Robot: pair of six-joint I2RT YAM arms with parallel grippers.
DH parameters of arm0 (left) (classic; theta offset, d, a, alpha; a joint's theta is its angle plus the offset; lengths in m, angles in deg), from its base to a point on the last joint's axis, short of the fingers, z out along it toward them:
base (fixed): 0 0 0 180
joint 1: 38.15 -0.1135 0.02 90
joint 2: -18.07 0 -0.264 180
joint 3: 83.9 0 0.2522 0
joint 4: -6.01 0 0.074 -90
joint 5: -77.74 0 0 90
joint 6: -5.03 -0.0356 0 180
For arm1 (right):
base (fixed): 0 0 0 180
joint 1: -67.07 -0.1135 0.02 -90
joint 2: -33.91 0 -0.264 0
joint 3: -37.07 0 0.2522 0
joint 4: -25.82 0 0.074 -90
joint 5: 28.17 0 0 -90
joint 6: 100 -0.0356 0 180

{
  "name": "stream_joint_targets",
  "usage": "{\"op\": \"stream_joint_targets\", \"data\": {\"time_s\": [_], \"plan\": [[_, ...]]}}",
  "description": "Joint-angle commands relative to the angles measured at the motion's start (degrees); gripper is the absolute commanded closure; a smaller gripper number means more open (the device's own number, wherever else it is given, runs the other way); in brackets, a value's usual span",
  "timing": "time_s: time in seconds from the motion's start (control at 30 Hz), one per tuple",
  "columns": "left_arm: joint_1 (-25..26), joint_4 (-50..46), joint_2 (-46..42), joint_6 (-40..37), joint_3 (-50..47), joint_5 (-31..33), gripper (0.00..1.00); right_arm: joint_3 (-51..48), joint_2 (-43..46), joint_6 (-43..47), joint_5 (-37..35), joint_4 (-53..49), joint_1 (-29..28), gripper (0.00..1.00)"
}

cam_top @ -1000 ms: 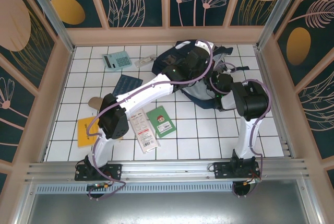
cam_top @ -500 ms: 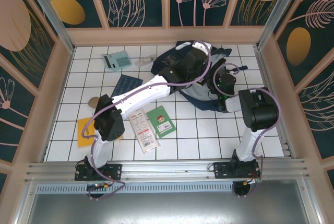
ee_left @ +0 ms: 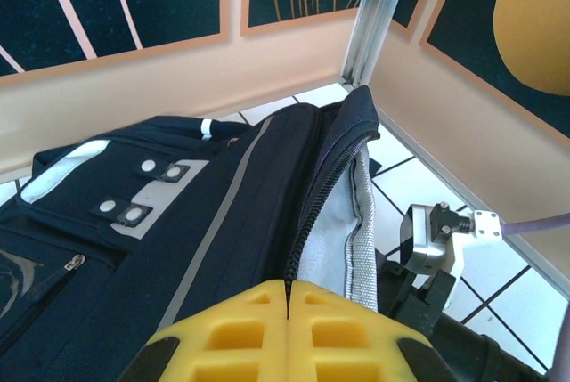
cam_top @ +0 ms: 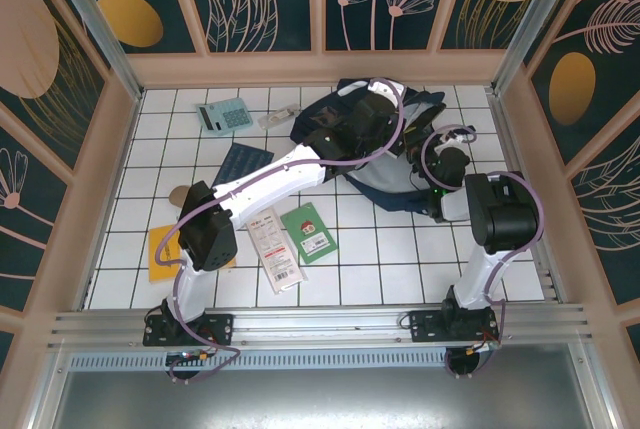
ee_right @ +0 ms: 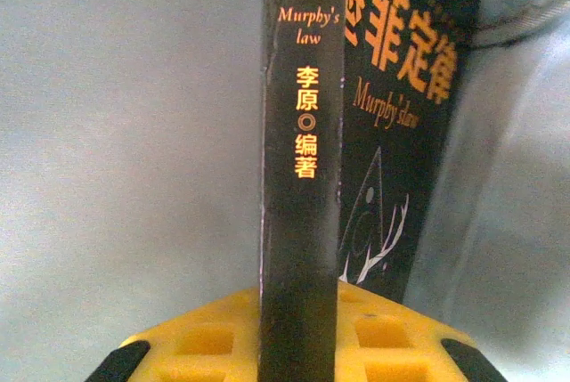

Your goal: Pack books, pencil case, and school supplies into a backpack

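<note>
The navy backpack (cam_top: pixel 325 109) lies at the back middle of the tiled floor. My left gripper (ee_left: pixel 289 286) is shut on the backpack's zipper edge (ee_left: pixel 312 213) and holds the opening up, so the grey lining (ee_left: pixel 343 239) shows. My right gripper (ee_right: pixel 298 297) is shut on a black book with gold print (ee_right: pixel 298 133), spine towards the camera, with pale lining (ee_right: pixel 134 133) all round it. From above, the right gripper (cam_top: pixel 420 164) sits at the backpack's mouth beside the left gripper (cam_top: pixel 383 121). A dark blue book (cam_top: pixel 243 162), green book (cam_top: pixel 309 232), orange-yellow book (cam_top: pixel 165 252), tan pencil case (cam_top: pixel 182 195), teal calculator (cam_top: pixel 225 115), white-and-red pack (cam_top: pixel 272 247) and whitish packet (cam_top: pixel 280 115) lie on the floor.
Wooden walls (cam_top: pixel 320 69) enclose the tiled floor (cam_top: pixel 390 259) on three sides, and the backpack lies close to the back wall. The loose items lie spread left of the backpack. Part of the right arm (ee_left: pixel 436 239) stands close beside the raised flap.
The right arm's elbow has swung to the right and its wrist has turned at the backpack's mouth, still gripping the black book. The left gripper stayed in place, still gripping the zipper edge.
</note>
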Motion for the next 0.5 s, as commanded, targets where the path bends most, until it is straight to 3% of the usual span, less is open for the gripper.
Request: {"op": "stream_joint_targets", "data": {"time_s": [0.0,0.17,0.47], "plan": [[0.6,6.7,-4.2,-0.4,0.5,-0.8,1.00,3.8,-1.0,-3.1,0.1,13.9,-0.9,1.00],[0.6,6.8,-4.0,-0.4,0.6,-1.9,1.00,5.6,-6.6,-6.1,-1.5,18.5,-2.9,1.00],[0.6,7.7,-4.0,-1.0,0.8,-4.9,1.00,10.9,-15.7,-4.1,-2.3,13.7,-7.9,1.00]]}}
